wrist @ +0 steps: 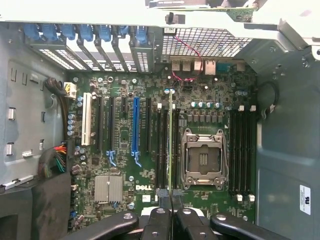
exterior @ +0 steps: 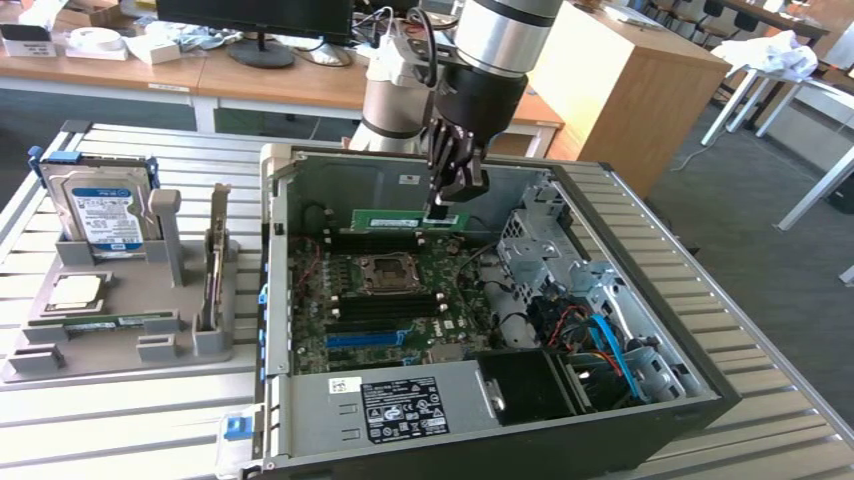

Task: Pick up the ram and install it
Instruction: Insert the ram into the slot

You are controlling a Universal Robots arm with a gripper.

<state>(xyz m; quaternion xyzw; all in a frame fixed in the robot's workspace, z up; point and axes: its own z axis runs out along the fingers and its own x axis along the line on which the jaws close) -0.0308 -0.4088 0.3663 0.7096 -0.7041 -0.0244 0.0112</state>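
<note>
I am counting two rams (exterior: pixel 407 219), one hard drive (exterior: pixel 104 205), one processor chip (exterior: pixel 78 290), one grey holder (exterior: pixel 120 355), one open computer case (exterior: pixel 344 185).

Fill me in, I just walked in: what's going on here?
The gripper is shut on the ram, holding it by one end inside the open case, above the motherboard. The stick lines up along the memory slots beside the empty processor socket. Whether it is seated yet, I cannot tell.
</note>
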